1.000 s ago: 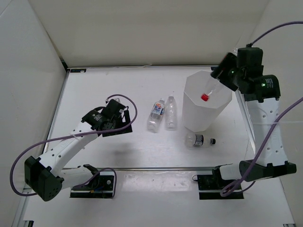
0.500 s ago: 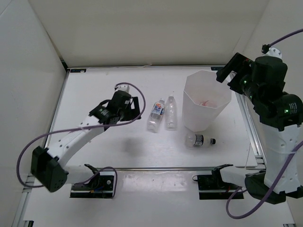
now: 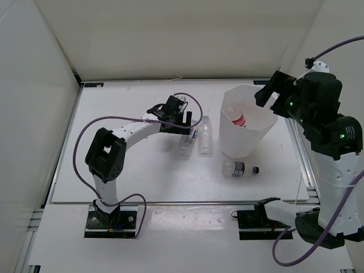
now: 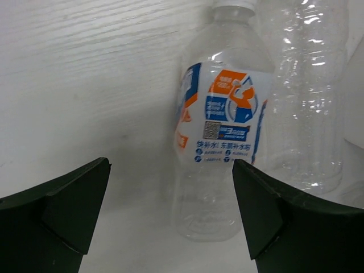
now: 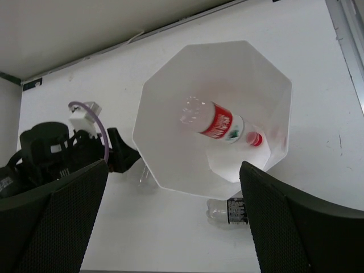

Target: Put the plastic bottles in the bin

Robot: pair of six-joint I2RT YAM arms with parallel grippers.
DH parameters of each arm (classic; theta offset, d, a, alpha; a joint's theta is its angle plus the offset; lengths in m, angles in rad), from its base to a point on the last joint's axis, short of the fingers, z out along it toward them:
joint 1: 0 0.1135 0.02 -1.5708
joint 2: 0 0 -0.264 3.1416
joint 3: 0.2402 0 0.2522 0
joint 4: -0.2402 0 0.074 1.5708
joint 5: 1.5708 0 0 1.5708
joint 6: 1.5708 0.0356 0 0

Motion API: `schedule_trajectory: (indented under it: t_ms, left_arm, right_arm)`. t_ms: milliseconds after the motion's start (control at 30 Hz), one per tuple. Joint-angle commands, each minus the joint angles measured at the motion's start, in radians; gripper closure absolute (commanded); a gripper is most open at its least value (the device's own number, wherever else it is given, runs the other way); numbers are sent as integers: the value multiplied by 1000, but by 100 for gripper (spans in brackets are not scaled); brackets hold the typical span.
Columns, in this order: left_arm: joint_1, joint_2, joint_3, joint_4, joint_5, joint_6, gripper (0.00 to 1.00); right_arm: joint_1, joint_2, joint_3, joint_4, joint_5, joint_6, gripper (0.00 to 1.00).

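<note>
Top external: left pincer (image 3: pixel 186 122) agape, covering labelled bottle (image 3: pixel 183 147) cap; right pincer (image 3: pixel 270 90) agape, empty.

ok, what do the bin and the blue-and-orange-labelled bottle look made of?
The bin looks like opaque white plastic, smooth with a soft sheen and thin faceted walls. The labelled bottle looks like thin clear plastic, glossy, and the table shows through it. Its label is probably printed film.
</note>
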Motion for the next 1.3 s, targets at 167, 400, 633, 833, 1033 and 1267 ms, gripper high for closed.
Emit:
schedule_trajectory:
  t_ms: [167, 400, 633, 833, 1033, 1267]
  left_arm:
    - [13, 124, 183, 88, 214, 69, 0]
    - [13, 185, 147, 88, 266, 26, 0]
    - [13, 182, 52, 88, 254, -37, 24]
    - [24, 43, -13, 88, 165, -55, 38]
    - [24, -169, 118, 66, 4, -64, 46]
    - [-36, -109, 661, 66, 111, 24, 46]
  right_arm:
    - [5, -42, -85, 21, -44, -47, 0]
    - [-26, -52, -116, 21, -14, -77, 0]
    - [-38, -74, -134, 2, -1, -106, 0]
    - [-57, -75, -116, 2, -26, -78, 0]
    - [-66, -63, -76, -17, -44, -55, 0]
    - [-87, -117, -119, -28, -100, 41, 0]
